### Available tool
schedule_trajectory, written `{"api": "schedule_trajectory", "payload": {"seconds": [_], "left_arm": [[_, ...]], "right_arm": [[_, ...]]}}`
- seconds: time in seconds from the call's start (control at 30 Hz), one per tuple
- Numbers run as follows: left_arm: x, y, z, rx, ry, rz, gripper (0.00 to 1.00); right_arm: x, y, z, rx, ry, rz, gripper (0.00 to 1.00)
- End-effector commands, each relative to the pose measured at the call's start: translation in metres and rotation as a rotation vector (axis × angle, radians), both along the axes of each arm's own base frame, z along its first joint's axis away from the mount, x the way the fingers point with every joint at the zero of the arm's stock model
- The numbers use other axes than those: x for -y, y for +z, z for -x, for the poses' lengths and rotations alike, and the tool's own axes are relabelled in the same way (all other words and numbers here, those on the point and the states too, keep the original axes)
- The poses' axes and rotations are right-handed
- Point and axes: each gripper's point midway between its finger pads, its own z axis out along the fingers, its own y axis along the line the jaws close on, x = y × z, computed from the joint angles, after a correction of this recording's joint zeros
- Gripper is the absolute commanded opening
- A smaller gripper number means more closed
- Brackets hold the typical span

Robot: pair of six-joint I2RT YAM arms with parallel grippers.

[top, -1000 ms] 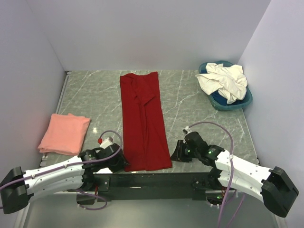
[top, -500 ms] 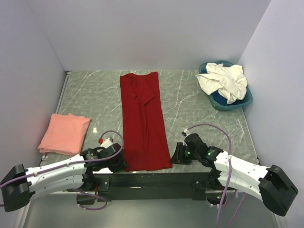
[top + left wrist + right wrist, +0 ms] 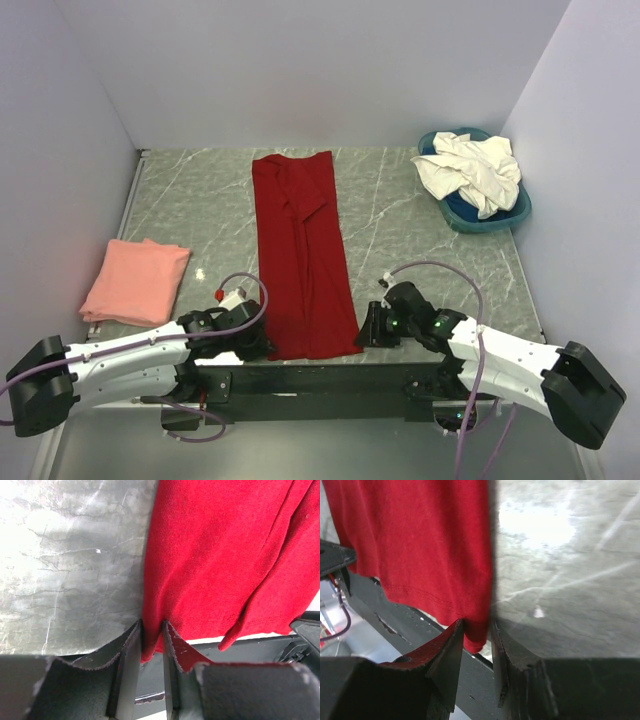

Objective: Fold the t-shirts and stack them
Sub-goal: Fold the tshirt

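**Desk, left to right**

- Far left of the grey marbled desk: the salmon-pink folded cloth t-shirt was noted lying flat, well apart from both arms.
- Left fingers: these were found low at the near left corner of the deep red cloth t-shirt. The shirt lay as a long narrow strip down the middle of the desk, its near hem at the desk's front edge. The fingers stood narrowly apart with the corner between them. Whether the cloth was pinched firm could not be told.
- Right fingers: these were set one on each side of the near right corner, a small gap between them. A firm hold could not be told here either.
- Far right: the cream-white crumpled t-shirts were heaped in the round blue plastic basin, not yet folded.

**Risks judged**

- Only the tip of each corner appeared to be taken. With so shallow a bite, the cloth could slip out on a lift.
- If one corner were caught and the other lost, the strip would be skewed and the fold laid crooked.
- The strip was layered. If only the top layer were gripped, the earlier fold would be pulled open.
- The fingers sat at the desk's front edge. The desk or the dark rail below could be scraped or snagged.
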Motion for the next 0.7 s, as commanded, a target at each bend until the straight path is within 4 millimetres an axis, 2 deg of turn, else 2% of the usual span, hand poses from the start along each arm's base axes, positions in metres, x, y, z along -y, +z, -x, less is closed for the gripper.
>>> {"api": "schedule_trajectory", "payload": {"seconds": [0.0, 0.07, 0.13, 0.17, 0.2, 0.27, 0.33, 0.67], "left_arm": [[-0.028, -0.019, 0.016, -0.049, -0.021, -0.122, 0.30], [-0.029, -0.018, 0.017, -0.051, -0.021, -0.117, 0.32], [-0.030, -0.017, 0.018, -0.051, -0.019, -0.113, 0.34], [-0.031, -0.016, 0.019, -0.053, -0.021, -0.117, 0.34], [-0.032, -0.015, 0.019, -0.051, -0.024, -0.120, 0.34], [-0.035, -0.013, 0.019, -0.050, -0.025, -0.129, 0.35], [-0.036, -0.013, 0.020, -0.050, -0.031, -0.130, 0.34], [-0.024, -0.022, 0.023, -0.072, -0.062, -0.104, 0.26]], "right_arm": [[-0.002, -0.005, 0.007, -0.009, 0.040, 0.020, 0.36], [0.000, -0.010, 0.009, -0.021, 0.041, 0.045, 0.35], [0.003, -0.013, 0.009, -0.022, 0.034, 0.063, 0.30], [0.004, -0.012, 0.008, -0.018, 0.031, 0.065, 0.25], [0.005, -0.012, 0.008, -0.018, 0.028, 0.066, 0.16], [0.006, -0.008, 0.006, -0.007, 0.018, 0.072, 0.06], [0.007, -0.004, 0.004, 0.010, 0.016, 0.076, 0.02], [0.007, 0.001, 0.003, 0.019, 0.026, 0.079, 0.00]]}}
